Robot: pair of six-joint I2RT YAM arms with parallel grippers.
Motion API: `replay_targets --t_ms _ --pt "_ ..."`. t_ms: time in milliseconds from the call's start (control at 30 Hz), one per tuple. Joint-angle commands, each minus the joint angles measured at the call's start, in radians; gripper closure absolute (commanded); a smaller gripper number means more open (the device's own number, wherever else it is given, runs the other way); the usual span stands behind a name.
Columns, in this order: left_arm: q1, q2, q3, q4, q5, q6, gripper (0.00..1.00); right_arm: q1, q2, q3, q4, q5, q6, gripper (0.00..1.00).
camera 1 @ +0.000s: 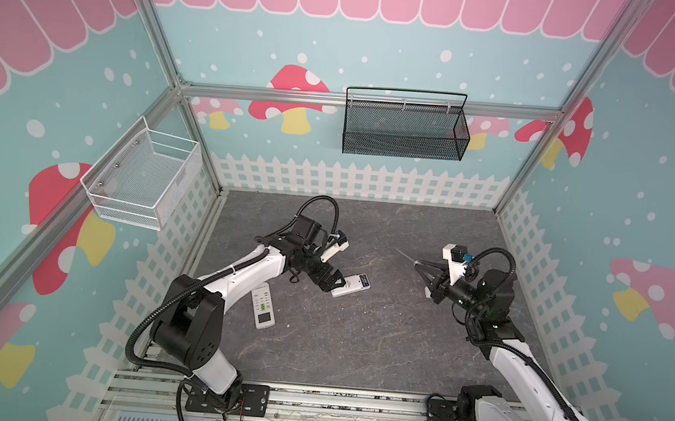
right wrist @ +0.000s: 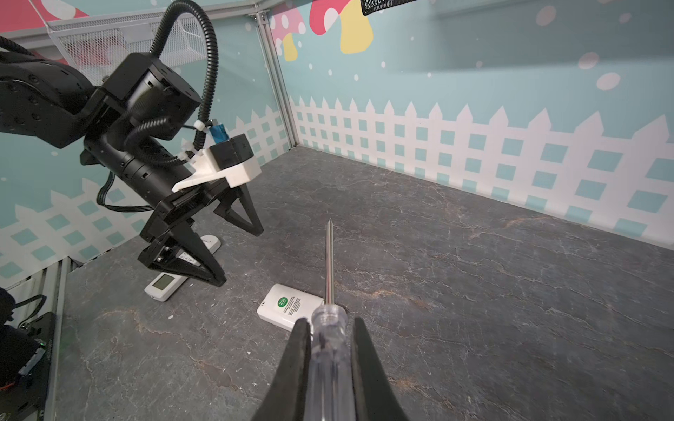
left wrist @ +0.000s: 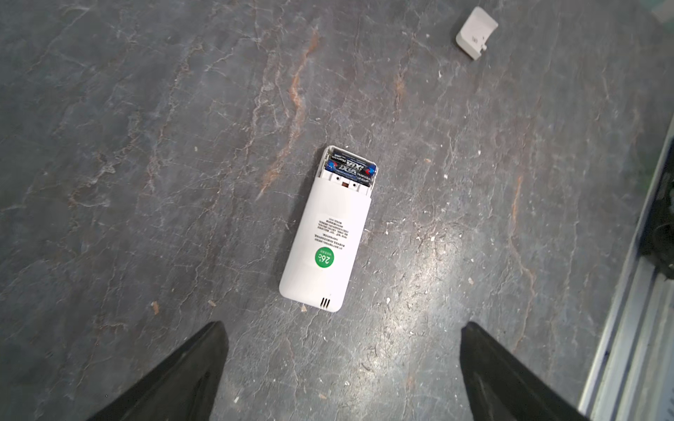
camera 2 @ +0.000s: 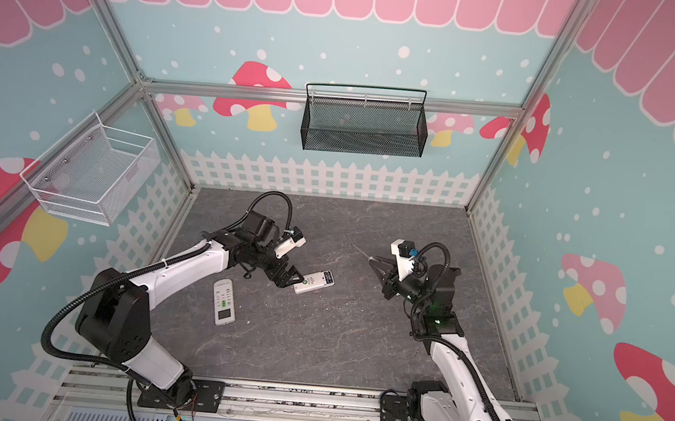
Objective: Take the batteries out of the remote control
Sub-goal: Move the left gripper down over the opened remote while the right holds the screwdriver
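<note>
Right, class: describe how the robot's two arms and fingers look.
The left arm and right arm are white shells with black joints. Black ribbed conduit loops along each. Their fingers are black triangles; a white bracket carries each wrist camera.

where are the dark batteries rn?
Left wrist view: dark batteries sit in the open compartment of the face-down remote, near table centre, ahead of the open left gripper.

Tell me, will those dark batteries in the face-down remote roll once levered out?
Likely: the batteries are smooth slim cylinders, and the tabletop looks flat. They sit snug side by side, so they may resist, then pop free.
</note>
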Motion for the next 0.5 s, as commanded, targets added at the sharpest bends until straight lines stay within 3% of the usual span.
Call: replay_targets --t_ms 0,467 --pt "-0.038 0.002 -0.017 -0.015 -0.091 0.124 0.0 -0.005 -0.01 -0.018 -0.006 0.028 -0.038 1.0" --pt "-0.089 0.06 -0.053 0.004 -0.092 0.169 0.0 -0.004 -0.016 -0.024 -0.018 0.049 -0.056 1.0"
